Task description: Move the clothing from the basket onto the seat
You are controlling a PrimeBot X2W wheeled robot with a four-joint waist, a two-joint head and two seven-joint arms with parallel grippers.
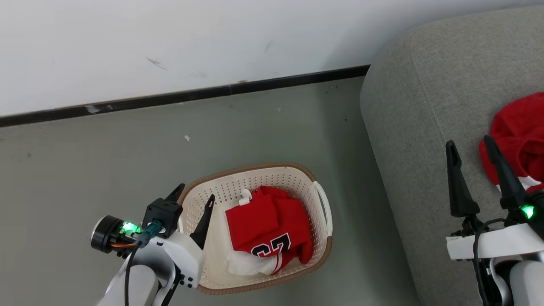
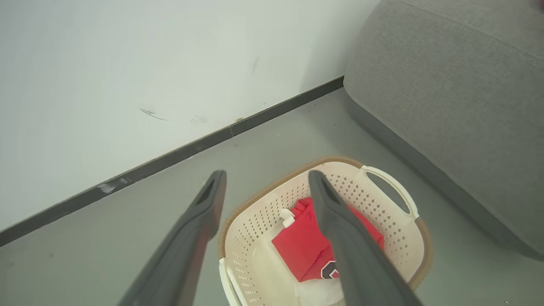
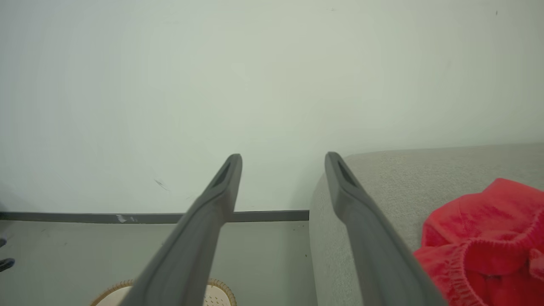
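On my head view the basket (image 1: 221, 192) sits on the floor (image 1: 255, 127) at about 6 o'clock. A red jersey (image 1: 267, 221) is bunched inside it toward its 3 o'clock wall, with a numeral showing and white fabric beneath. My left gripper (image 1: 195, 193) hangs over the basket's 9 o'clock rim, its fingers spread apart and empty. The grey seat (image 1: 425, 85) takes up the 3 o'clock side, and a second red garment (image 1: 518, 127) lies on it. My right gripper (image 1: 468, 142) is over the seat at that garment's 9 o'clock, fingers apart and holding nothing.
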